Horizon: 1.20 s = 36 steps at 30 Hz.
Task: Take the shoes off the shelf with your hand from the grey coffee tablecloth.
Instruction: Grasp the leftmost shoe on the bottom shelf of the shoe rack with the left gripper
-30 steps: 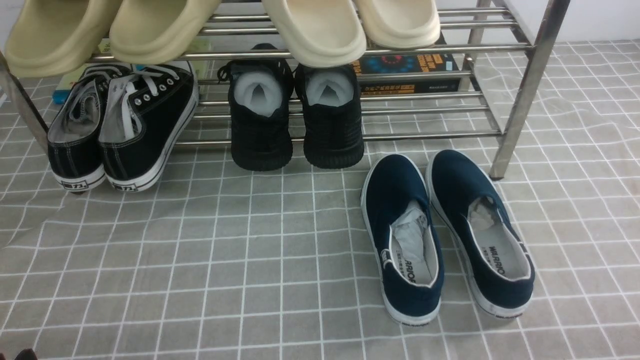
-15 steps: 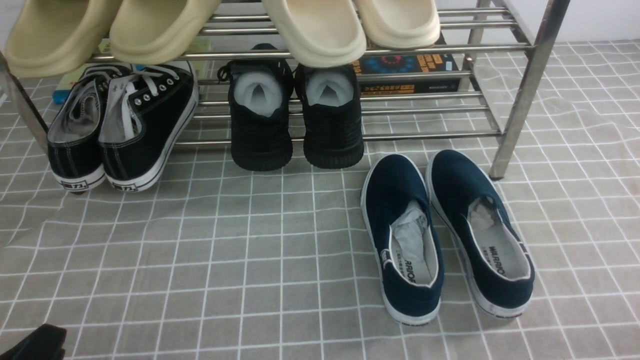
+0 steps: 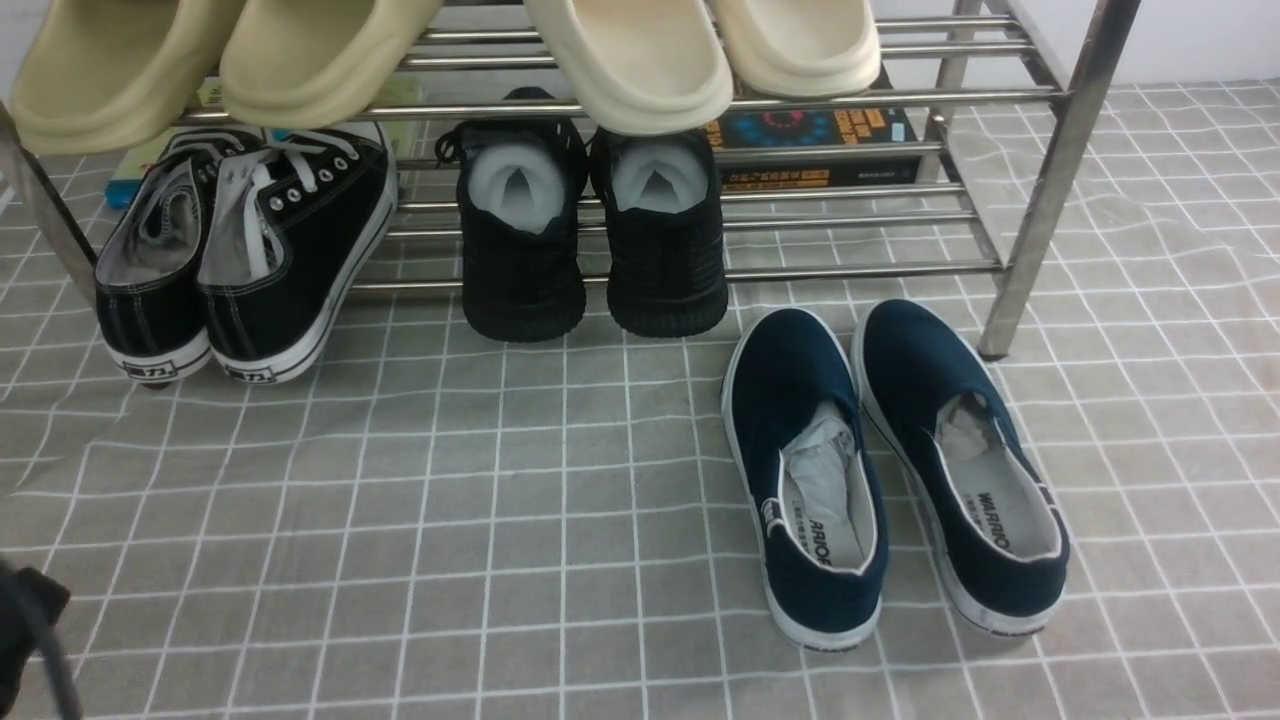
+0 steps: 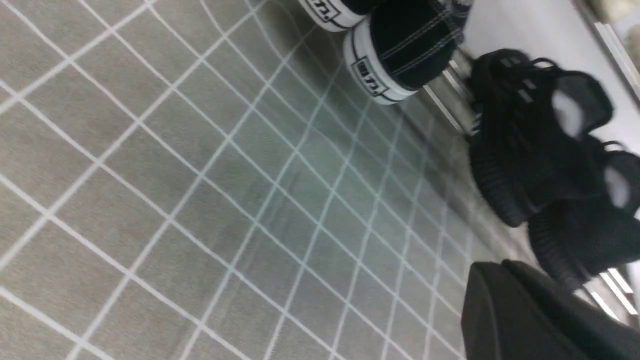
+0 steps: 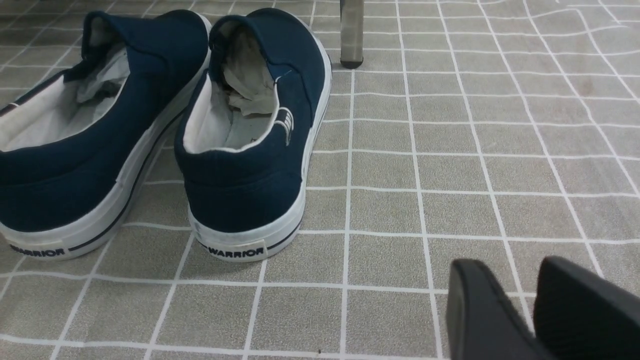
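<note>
grey coffee tablecloth (image 3: 560, 480): covered the whole surface, taupe with a thin white grid, lightly wrinkled.
shelf (image 3: 1050, 170): shiny tube rack with slanted legs stood on the cloth at the back, two tiers in view.
beige slippers (image 3: 640, 60): two pairs lay on the upper tier, ends jutting over the front tube.
navy slip-ons (image 3: 890, 470): were off the rack, side by side on the cloth near the right front leg, with paper stuffed inside.
black knit sneakers (image 3: 600, 240): sat at the middle of the lower tier, heels toward the camera.
shoes (image 3: 250, 250): black canvas pair with white laces sat at the left end of the lower tier, pressed side by side, heels past the front tube, well apart from both claws.
left gripper (image 4: 505, 310): was pressed closed on nothing, above bare cloth; the front view caught only a black edge in its lower left corner.
right gripper (image 5: 517, 272): its fingers stood slightly parted and gripped nothing, over bare cloth near the slip-ons' heels.
</note>
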{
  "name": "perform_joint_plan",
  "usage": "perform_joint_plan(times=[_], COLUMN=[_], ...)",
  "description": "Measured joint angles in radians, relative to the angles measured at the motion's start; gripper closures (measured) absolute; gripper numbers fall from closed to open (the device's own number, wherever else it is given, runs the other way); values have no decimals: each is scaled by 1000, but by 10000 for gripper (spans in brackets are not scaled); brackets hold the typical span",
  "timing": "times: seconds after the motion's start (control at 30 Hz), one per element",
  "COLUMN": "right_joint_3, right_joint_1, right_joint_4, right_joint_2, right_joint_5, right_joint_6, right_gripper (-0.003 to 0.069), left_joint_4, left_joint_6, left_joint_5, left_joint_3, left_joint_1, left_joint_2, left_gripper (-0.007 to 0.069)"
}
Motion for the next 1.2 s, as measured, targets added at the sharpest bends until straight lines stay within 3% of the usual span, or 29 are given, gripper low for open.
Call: perform_joint_plan(times=[0.13,0.23,0.4,0.43,0.57,0.7,0.93,1.2], right_joint_3=[0,0,0,0,0,0,0,0], right_joint_1=[0,0,0,0,0,0,0,0], right_joint_4=[0,0,0,0,0,0,0,0], right_joint_2=[0,0,0,0,0,0,0,0], right_joint_5=[0,0,0,0,0,0,0,0], right_joint_6=[0,0,0,0,0,0,0,0], right_gripper=[456,450,444,440,435,432,428,421], left_joint_4=[52,99,197,256,370,468,569,587], left_joint_6=[-18,-115,-194,-220,-340,-490,-797,-857], left_joint_5=[-53,-146,-157,-118,-13,48,90,9], left_joint_3=[-80,-181,-340,-428,-605,-708,-734,-734], left_joint_1=[0,0,1,4,5,5,5,5], left_joint_2=[214,425,640,724,849,918,1030,1133], left_gripper=[618,575,440,362,221,136,109,109])
